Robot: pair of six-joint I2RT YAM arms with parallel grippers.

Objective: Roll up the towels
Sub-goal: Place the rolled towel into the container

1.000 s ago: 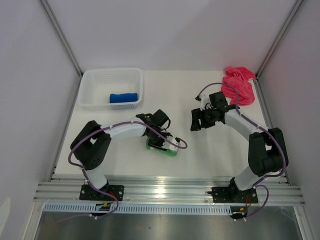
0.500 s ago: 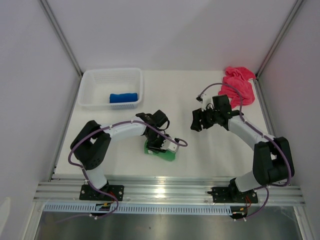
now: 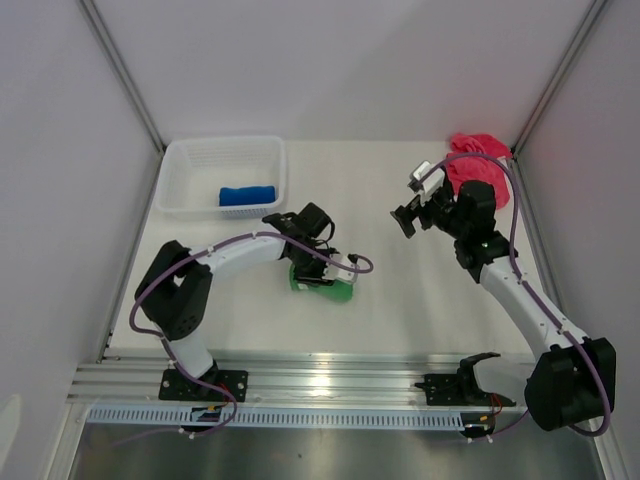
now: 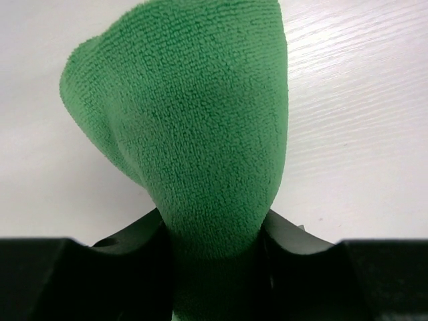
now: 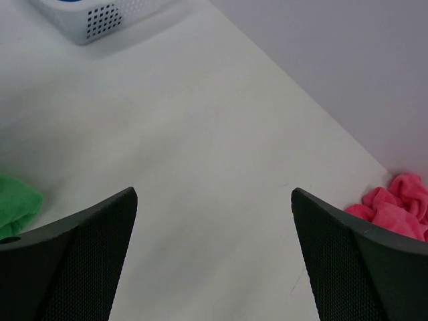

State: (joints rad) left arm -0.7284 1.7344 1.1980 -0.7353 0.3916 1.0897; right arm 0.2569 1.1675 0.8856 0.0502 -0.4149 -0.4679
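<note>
The green towel is held bunched in my left gripper. In the left wrist view the jaws are shut on the green towel, which sticks out ahead of them. The blue towel lies rolled inside the white basket. The pink towel is crumpled at the back right corner; it also shows in the right wrist view. My right gripper is open and empty, raised above the table left of the pink towel. A corner of the green towel shows at the left of the right wrist view.
The white basket stands at the back left; its corner shows in the right wrist view. Grey walls enclose the table on three sides. An aluminium rail runs along the near edge.
My right arm has swung up and back toward the pink towel. My left gripper has shifted slightly with the green towel, which is now a little higher.
</note>
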